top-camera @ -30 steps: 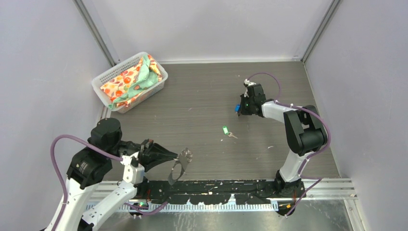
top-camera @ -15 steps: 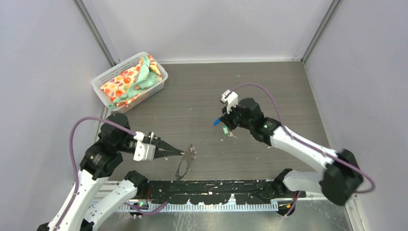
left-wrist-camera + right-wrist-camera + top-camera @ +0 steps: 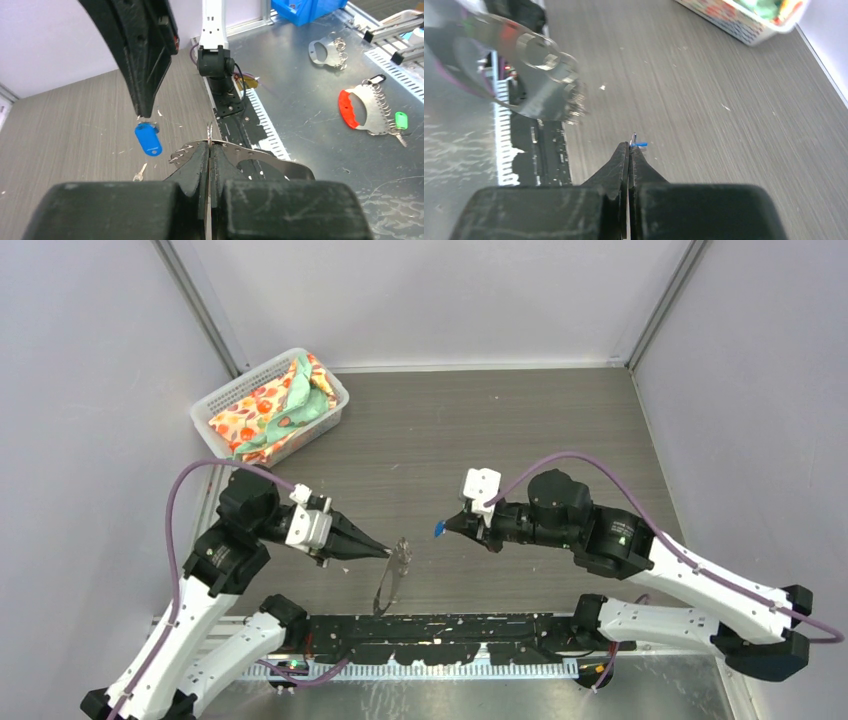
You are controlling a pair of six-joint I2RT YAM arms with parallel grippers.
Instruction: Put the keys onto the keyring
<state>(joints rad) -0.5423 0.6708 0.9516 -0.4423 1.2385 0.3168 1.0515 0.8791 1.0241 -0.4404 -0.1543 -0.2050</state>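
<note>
Keyring (image 3: 389, 580) hangs over the surface (image 3: 450, 430) near its front edge, pinched at the top by the left end effector (image 3: 386, 553). Facing it, near but apart, the right end effector (image 3: 448, 527) pinches the blue key (image 3: 438, 531), tag dangling.
</note>
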